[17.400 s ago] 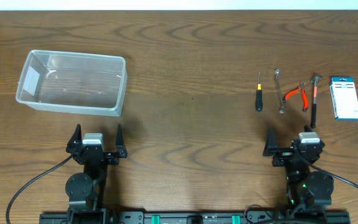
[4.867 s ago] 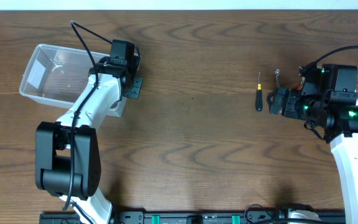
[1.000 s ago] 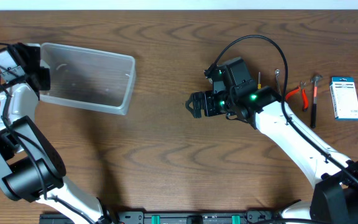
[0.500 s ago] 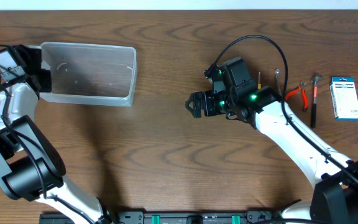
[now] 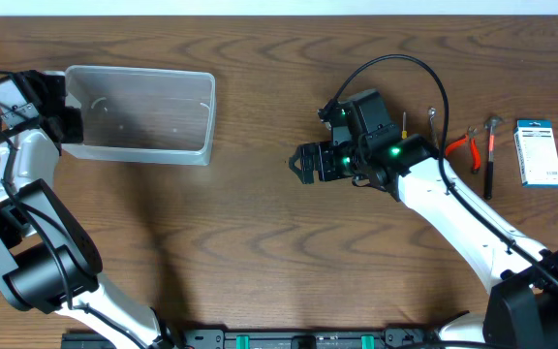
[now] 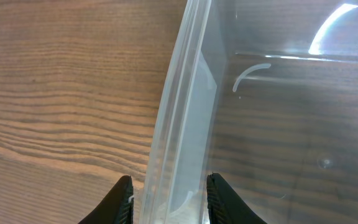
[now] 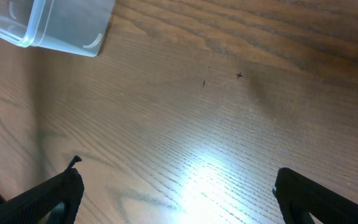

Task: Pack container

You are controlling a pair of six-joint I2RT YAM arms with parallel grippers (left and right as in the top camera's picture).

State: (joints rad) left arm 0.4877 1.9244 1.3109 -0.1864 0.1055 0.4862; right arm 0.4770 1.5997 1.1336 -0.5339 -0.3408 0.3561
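Observation:
The container point(image 5: 139, 151), a clear shallow plastic bin, lies empty at the far left of the table. My left gripper point(image 5: 63, 124) straddles its left end wall. In the left wrist view that wall point(image 6: 180, 118) runs up between the fingers of my left gripper point(image 6: 168, 194); a narrow gap shows by the outer finger, so the jaws stand slightly open around it. My right gripper point(image 5: 304, 163) hovers wide open over bare wood mid-table with nothing between its fingers point(image 7: 178, 179). A corner of the container point(image 7: 61, 28) shows at the right wrist view's top left.
At the far right lie a screwdriver point(image 5: 404, 120) and a wrench point(image 5: 433, 117), both partly hidden by my right arm, then red-handled pliers point(image 5: 464, 145), a hammer point(image 5: 490, 160) and a small white-and-blue box point(image 5: 537, 152).
The container's right end swung toward the far edge until it lay square with the table. My left jaws closed in on its wall. The right arm moved to mid-table.

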